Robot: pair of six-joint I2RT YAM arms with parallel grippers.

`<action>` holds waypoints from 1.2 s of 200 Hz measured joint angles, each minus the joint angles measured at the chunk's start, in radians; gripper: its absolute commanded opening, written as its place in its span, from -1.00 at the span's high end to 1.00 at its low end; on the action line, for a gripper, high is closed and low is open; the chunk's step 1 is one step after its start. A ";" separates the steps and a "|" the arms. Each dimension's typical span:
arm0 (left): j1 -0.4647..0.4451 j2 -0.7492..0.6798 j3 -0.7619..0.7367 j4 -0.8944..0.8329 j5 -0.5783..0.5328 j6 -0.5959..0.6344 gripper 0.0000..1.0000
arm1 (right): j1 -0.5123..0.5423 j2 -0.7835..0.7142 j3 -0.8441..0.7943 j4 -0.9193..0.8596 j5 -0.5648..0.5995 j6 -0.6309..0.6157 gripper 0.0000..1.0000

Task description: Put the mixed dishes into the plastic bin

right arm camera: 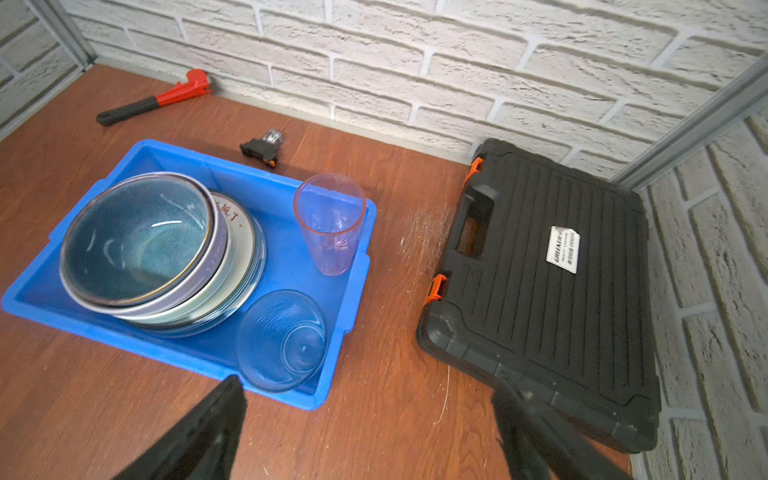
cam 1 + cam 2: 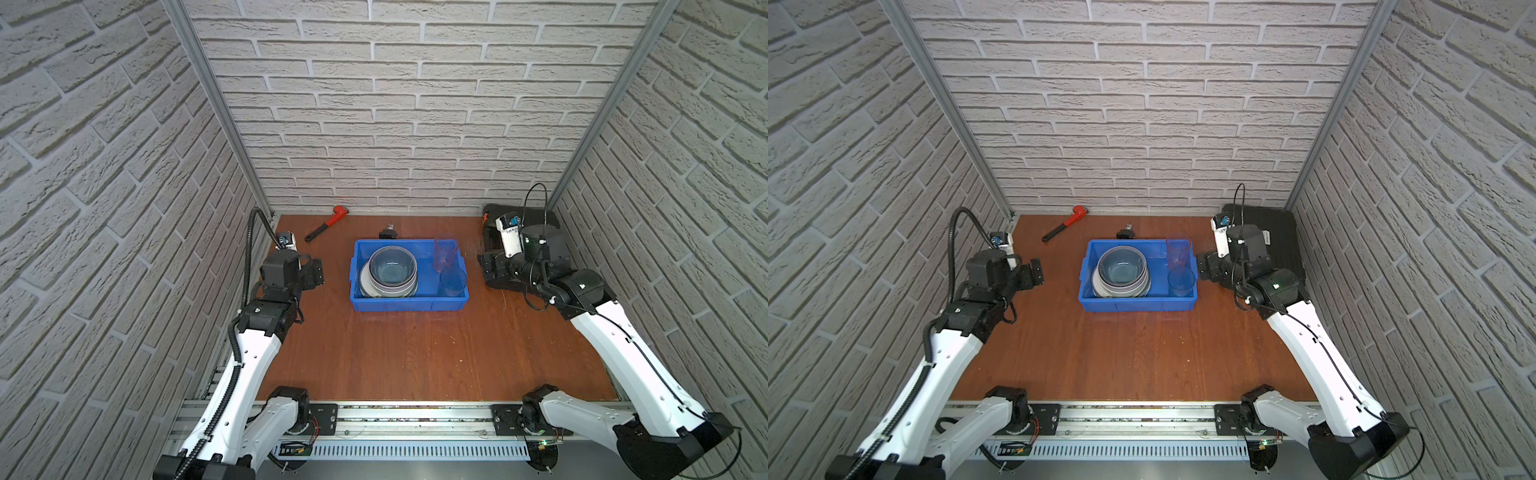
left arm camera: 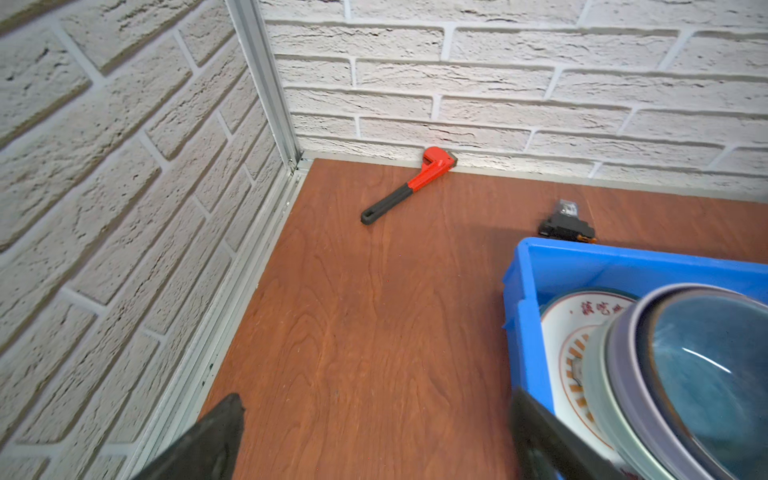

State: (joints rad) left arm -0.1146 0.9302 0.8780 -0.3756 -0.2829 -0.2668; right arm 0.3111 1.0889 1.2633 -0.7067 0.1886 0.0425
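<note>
The blue plastic bin (image 2: pixel 409 306) (image 2: pixel 1138 305) stands at the middle back of the table. Inside it the mixed dishes form a stack: a dark blue bowl (image 2: pixel 392 270) (image 1: pixel 137 241) nested in lilac and pale green bowls on plates (image 1: pixel 245 232). The lettered plate (image 3: pixel 582 311) shows beneath. A pink tumbler (image 2: pixel 446 254) (image 1: pixel 330 224) and a blue tumbler (image 2: pixel 453 282) (image 1: pixel 282 340) stand upright at the bin's right end. My left gripper (image 2: pixel 313 272) (image 3: pixel 376 399) hangs open left of the bin. Just right of the bin, my right gripper (image 2: pixel 484 270) (image 1: pixel 365 386) is open and empty.
A red-headed wrench (image 2: pixel 328 224) (image 3: pixel 407 185) lies at the back left by the wall. A small black part (image 2: pixel 388 232) (image 1: pixel 262 147) sits just behind the bin. A black ribbed tool case (image 2: pixel 1266 241) (image 1: pixel 548 282) fills the back right corner, under my right arm.
</note>
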 measured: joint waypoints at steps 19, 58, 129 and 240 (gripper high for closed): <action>0.051 0.027 -0.057 0.069 0.003 -0.004 -0.97 | -0.029 -0.039 -0.063 0.047 0.030 0.004 -0.98; 0.120 0.045 -0.187 0.221 0.002 -0.016 -0.96 | -0.122 -0.091 -0.196 0.149 0.086 0.035 -1.00; 0.140 0.197 -0.322 0.497 0.002 -0.005 -0.96 | -0.277 -0.133 -0.446 0.372 0.139 0.108 -1.00; 0.166 0.481 -0.474 0.948 0.070 0.085 -0.96 | -0.327 0.051 -0.848 0.962 0.056 0.100 -1.00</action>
State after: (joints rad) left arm 0.0513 1.4117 0.4042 0.5720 -0.2127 -0.1822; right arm -0.0158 1.1400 0.4152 0.2558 0.2451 0.1421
